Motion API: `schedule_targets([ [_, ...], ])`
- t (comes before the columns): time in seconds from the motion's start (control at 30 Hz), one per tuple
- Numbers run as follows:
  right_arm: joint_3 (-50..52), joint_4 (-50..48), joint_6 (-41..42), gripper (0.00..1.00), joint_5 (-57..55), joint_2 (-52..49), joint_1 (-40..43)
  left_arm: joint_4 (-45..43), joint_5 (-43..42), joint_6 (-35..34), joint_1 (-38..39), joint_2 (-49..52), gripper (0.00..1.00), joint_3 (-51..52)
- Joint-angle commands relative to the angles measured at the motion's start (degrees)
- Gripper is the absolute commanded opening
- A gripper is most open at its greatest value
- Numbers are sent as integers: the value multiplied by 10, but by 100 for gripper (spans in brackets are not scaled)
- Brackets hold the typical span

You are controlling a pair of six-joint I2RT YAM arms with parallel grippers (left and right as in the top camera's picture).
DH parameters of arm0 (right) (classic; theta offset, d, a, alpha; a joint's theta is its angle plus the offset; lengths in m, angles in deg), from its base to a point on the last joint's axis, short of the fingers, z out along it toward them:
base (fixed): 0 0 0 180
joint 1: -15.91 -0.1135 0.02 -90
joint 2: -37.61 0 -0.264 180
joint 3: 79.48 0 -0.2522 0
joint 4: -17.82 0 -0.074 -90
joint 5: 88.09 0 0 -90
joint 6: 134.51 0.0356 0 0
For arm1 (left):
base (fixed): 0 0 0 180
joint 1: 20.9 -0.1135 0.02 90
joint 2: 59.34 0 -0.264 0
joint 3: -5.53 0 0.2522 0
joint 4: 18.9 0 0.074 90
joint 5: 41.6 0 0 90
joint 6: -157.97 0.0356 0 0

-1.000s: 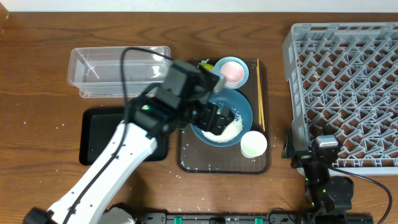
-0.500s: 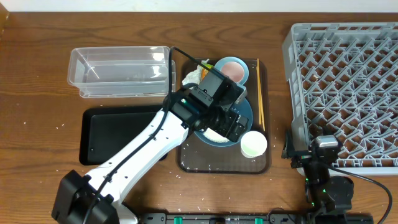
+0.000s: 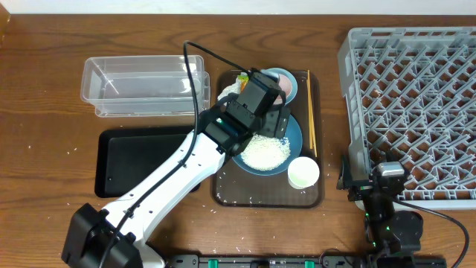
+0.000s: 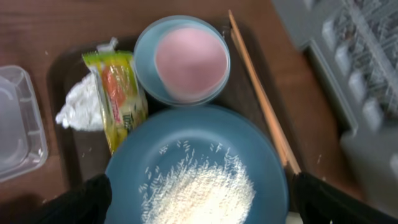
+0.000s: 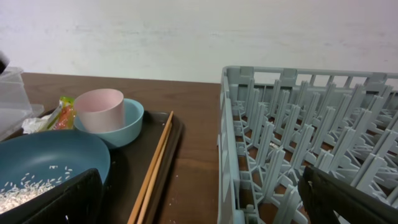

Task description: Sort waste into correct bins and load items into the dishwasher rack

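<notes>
A heap of white rice (image 3: pixel 264 152) lies in the large blue bowl (image 3: pixel 294 134) on the brown serving tray (image 3: pixel 223 190). My left gripper (image 3: pixel 274 119) hovers over the bowl's far side; in the left wrist view it (image 4: pixel 202 202) is open and empty above the rice (image 4: pixel 205 190). Behind the bowl (image 4: pixel 186 134) are the small light-blue bowl with a pink inside (image 4: pixel 189 59), the yellow-green wrapper (image 4: pixel 121 99) and the white tissue (image 4: pixel 81 112). The chopsticks (image 3: pixel 311 112) lie along the tray's right edge, and the white cup (image 3: pixel 303 173) stands at its front right. My right gripper (image 5: pixel 205 205) is open and empty beside the grey rack (image 3: pixel 413 112).
The clear tub (image 3: pixel 141 85) stands at the back left, with the black tray (image 3: pixel 134 160) in front of it. The rack (image 5: pixel 298 124) fills the right side. Loose rice grains are scattered on the serving tray and the table.
My left gripper has moved from above the bowl's middle toward the bowl's far side, uncovering the rice. The right arm has not moved.
</notes>
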Motion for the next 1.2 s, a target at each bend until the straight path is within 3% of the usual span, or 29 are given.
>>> schedule_targets([
  [0.0,1,2,-9,99,-5,0,-7,-32,34,-90,0,0,95,-8],
  [0.13,1,2,-9,99,-5,0,-7,-41,63,-87,-1,7,95,-6],
  [0.37,1,2,-9,99,-6,0,-7,30,209,-87,-17,14,95,0],
  [0.5,1,2,-9,99,-6,0,-7,72,217,-88,-44,14,94,0],
  [0.6,1,2,-9,99,-6,0,-7,91,195,-88,-55,14,94,0],
  [0.9,1,2,-9,99,-6,0,-7,95,-28,-88,-53,14,90,0],
  [1.17,1,2,-9,99,-6,0,-7,55,-37,-90,-53,14,90,0],
])
